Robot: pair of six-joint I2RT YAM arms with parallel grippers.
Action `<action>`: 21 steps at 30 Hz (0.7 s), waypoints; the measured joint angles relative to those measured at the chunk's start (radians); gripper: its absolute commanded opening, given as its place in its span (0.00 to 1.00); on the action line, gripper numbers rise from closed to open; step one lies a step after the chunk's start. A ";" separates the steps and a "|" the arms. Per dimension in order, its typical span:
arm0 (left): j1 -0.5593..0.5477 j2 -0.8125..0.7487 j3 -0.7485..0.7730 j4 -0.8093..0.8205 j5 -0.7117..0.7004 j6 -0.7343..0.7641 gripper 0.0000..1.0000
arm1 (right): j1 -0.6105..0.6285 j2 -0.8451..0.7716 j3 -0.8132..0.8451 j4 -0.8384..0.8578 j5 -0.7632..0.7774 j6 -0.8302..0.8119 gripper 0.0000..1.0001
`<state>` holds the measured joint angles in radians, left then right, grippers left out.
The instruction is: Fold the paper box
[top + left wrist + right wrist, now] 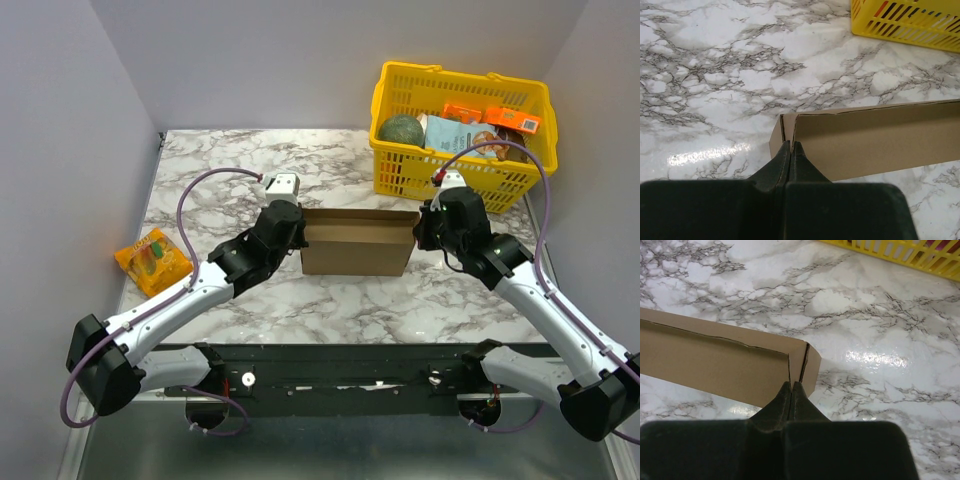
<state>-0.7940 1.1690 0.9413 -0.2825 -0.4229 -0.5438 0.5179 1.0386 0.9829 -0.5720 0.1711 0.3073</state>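
Observation:
The paper box (355, 245) is a shallow brown cardboard box standing mid-table between the two arms. My left gripper (297, 232) is at its left end. In the left wrist view the left gripper (790, 143) is shut, its tips pressed together at the corner seam of the box (875, 140). My right gripper (422, 232) is at the right end. The right wrist view shows the right gripper (791, 383) likewise shut, tips meeting at the corner slit of the box (715, 365). I see no cardboard clearly between either pair of fingers.
A yellow plastic basket (460, 130) with groceries stands at the back right, close behind the right arm; its wall shows in both wrist views (910, 25) (910, 252). An orange snack packet (152, 260) lies at the left table edge. Grey walls enclose the marble table.

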 measured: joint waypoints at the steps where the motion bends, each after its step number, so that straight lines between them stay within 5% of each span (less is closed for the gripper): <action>1: -0.002 -0.001 -0.004 0.005 -0.003 0.000 0.00 | 0.000 -0.001 -0.002 0.002 0.000 0.000 0.01; 21: -0.036 -0.001 -0.034 0.026 -0.077 -0.007 0.00 | 0.000 -0.020 -0.021 0.016 0.000 0.007 0.01</action>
<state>-0.8299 1.1679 0.9077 -0.2569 -0.4999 -0.5507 0.5182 1.0187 0.9615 -0.5564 0.1711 0.3141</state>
